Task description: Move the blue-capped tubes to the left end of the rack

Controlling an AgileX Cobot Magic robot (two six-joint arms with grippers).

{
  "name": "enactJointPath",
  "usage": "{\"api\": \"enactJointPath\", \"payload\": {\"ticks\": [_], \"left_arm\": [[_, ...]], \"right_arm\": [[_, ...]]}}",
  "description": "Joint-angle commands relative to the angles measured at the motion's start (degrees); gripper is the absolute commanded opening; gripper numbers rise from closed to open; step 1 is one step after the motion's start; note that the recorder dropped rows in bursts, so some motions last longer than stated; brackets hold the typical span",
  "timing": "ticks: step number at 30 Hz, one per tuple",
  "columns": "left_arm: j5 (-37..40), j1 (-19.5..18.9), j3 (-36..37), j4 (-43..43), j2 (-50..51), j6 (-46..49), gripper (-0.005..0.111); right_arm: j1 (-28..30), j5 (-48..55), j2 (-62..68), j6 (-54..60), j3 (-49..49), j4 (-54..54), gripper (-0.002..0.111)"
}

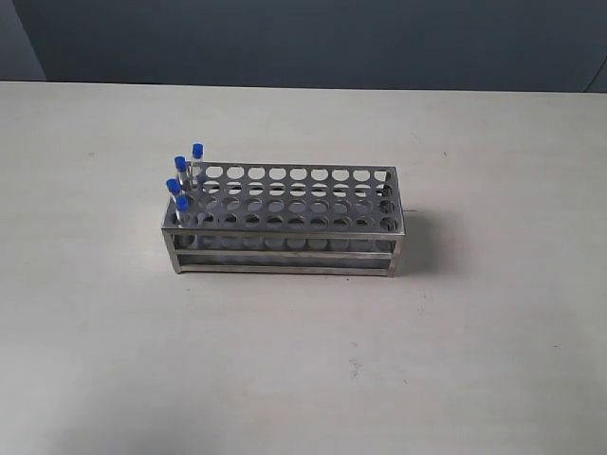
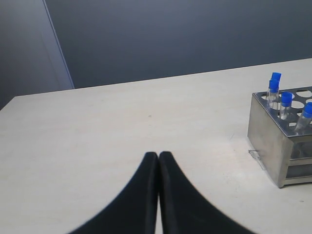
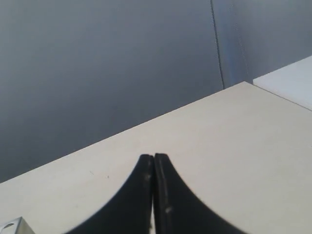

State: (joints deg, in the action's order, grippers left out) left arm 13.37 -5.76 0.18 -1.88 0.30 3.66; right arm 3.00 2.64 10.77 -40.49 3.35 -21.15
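Note:
The shiny metal rack [image 1: 285, 223] stands mid-table in the exterior view, long side facing the camera. Several blue-capped tubes [image 1: 182, 183] stand upright in the holes at its left end, one per row. The left wrist view shows that same end of the rack [image 2: 273, 141] with the blue-capped tubes [image 2: 286, 100] poking above it. My left gripper [image 2: 158, 155] is shut with nothing in it, well away from the rack over bare table. My right gripper [image 3: 153, 157] is also shut and empty; only a rack corner [image 3: 12, 225] shows there. Neither gripper appears in the exterior view.
The pale tabletop [image 1: 303, 360] spreads around the rack on all sides. A dark grey wall [image 1: 313, 38] runs behind the table's far edge. A small clear scrap [image 2: 255, 156] lies on the table beside the rack's end.

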Motion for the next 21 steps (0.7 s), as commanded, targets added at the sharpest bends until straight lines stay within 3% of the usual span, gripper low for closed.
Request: {"api": "enactJointPath", "payload": {"ticks": [1, 7, 16, 21], "left_arm": [[-0.1, 0.1, -0.2, -0.3, -0.3, 0.0, 0.001], [-0.1, 0.1, -0.2, -0.4, -0.3, 0.0, 0.001], [-0.1, 0.1, -0.2, -0.4, -0.3, 0.0, 0.001], [-0.1, 0.1, -0.2, -0.4, -0.3, 0.0, 0.001]], "right_arm": [[1.5, -4.6, -2.5, 0.0, -2.6, -2.4, 0.0], [1.6, -3.5, -8.2, 2.7, -3.4, -8.4, 0.0], [1.6, 8.0, -10.5, 29.9, -3.4, 10.9, 0.0], [1.6, 13.9, -10.5, 32.9, -3.4, 12.6, 0.0]]}}
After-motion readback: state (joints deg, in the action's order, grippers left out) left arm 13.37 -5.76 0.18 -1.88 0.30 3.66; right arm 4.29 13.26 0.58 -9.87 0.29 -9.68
